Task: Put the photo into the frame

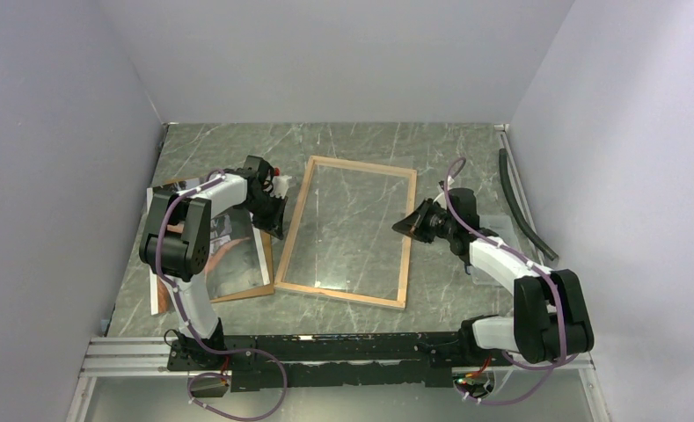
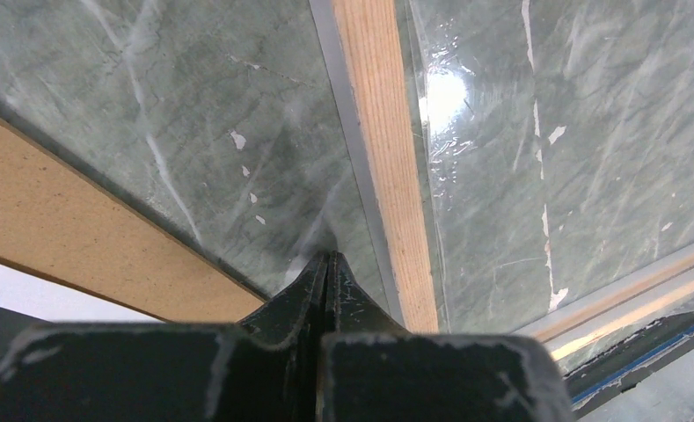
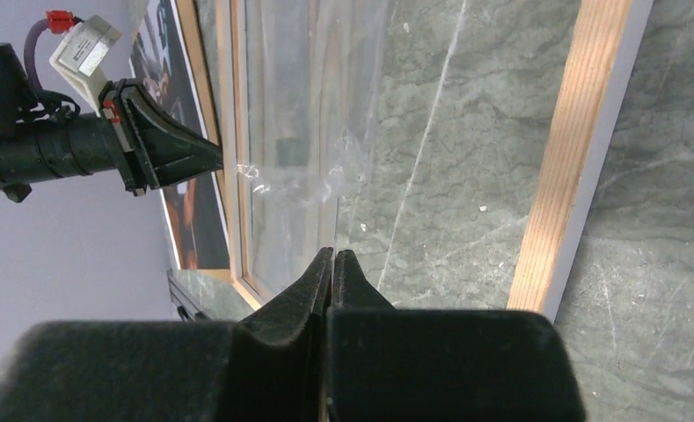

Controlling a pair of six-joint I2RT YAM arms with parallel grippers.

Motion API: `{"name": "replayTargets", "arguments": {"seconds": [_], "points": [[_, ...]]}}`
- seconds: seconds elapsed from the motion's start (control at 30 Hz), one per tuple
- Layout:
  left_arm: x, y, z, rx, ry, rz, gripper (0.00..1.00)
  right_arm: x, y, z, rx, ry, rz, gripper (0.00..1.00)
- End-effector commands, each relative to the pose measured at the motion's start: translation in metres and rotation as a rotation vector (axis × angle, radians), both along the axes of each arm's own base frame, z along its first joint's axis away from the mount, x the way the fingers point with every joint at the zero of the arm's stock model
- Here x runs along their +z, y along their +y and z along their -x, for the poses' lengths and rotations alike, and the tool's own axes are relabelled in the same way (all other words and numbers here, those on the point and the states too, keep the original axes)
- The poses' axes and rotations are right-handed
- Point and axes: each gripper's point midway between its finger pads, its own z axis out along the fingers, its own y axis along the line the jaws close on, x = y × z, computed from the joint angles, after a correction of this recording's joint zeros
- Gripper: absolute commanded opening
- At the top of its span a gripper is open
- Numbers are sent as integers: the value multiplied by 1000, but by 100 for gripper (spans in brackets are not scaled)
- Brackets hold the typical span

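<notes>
At the far left of the desk the photo is seen lying flat, face up, on a brown backing board, with part of it hidden under the left arm. It lies wholly outside the frame, close beside the frame's left rail.

The left pincer is held low between the board's edge and that left rail. Its jaws are pressed tightly together in the left wrist view, where only bare desk top is seen at the tips.

The frame is laid in the middle of the desk with its pale wood back upward. A clear sheet is seen within it, glare spread across it – crinkled near the left pincer's tip and apparently raised on the right side.

The right pincer is placed at the inner edge of the frame's right rail, also closed to nothing. The sheet's edge runs straight down to its tips, though a grip on it cannot be confirmed.

A dark strip is left along the desk's right edge, well apart from the frame.
</notes>
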Motion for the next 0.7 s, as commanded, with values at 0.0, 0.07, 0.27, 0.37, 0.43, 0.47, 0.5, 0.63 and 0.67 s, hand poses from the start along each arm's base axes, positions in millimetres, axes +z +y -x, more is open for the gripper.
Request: {"name": "replayTargets", "arguments": {"seconds": [0.0,0.07,0.27,0.37,0.43,0.47,0.5,0.63,0.67], "points": [[9,-6,-7,-33,-37,20,3,5,0,-6,-26,-39,-28,0],[7,-6,-6,-35,-33,16,3,5,0,-6,-27,-43,-39,0],[4,-7,-5,-39,-29,13,3,20,7,-8,1,-108,-84,0],[2,-9,-4,-45,-24,12,3,32,8,-9,-4,-152,-109,0],[0,-11,-2,-52,-20,12,3,37,9,-9,-11,-172,-133,0],[-1,-12,-1,-53,-18,12,3,40,10,-8,-11,-181,-149,0],[-1,-12,-1,-55,-16,11,2,42,10,-9,-15,-186,-162,0],[-4,-16,4,-67,-11,9,3,43,12,-11,-25,-190,-193,0],[-5,-16,5,-69,-7,9,3,42,13,-12,-23,-183,-199,0]]}}
